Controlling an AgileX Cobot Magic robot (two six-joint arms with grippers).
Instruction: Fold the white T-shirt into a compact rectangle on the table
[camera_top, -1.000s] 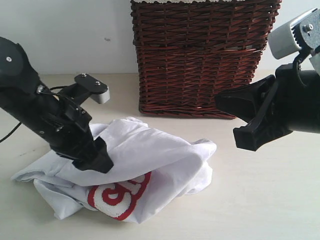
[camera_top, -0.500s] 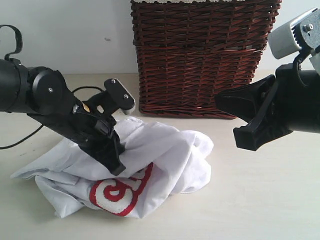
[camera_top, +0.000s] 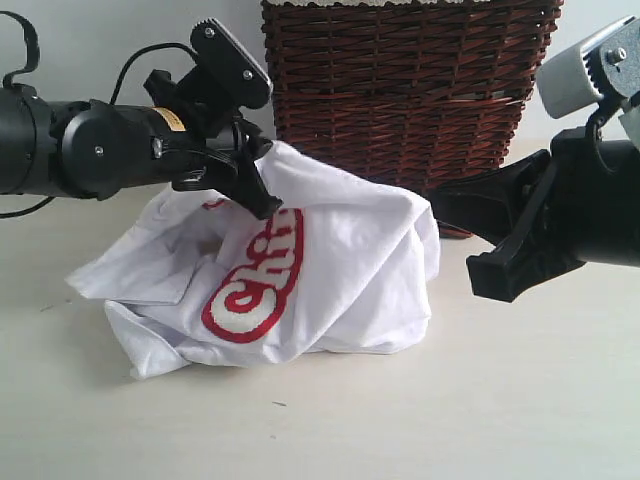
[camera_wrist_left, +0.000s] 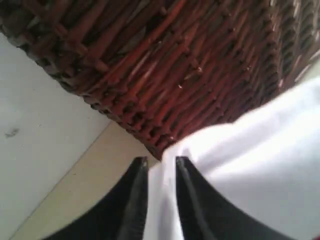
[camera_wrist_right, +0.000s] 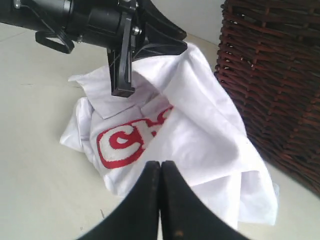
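While the crumpled white cotton T-shirt (camera_top: 340, 270) with red-outlined lettering is sitting bunched on the pale cream table (camera_top: 480, 410), just before the dark brown wicker basket (camera_top: 400, 110), the left gripper (camera_wrist_left: 160, 162) is pinching one fold, possibly a hem, holding it up so the cloth can hang open. The right gripper (camera_wrist_right: 160, 167) is hovering beside it, jaws pressed together, empty.

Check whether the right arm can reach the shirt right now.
Probably yes. The right gripper, shut, hangs close beside the shirt with nothing between them; the basket stands behind, out of the way.
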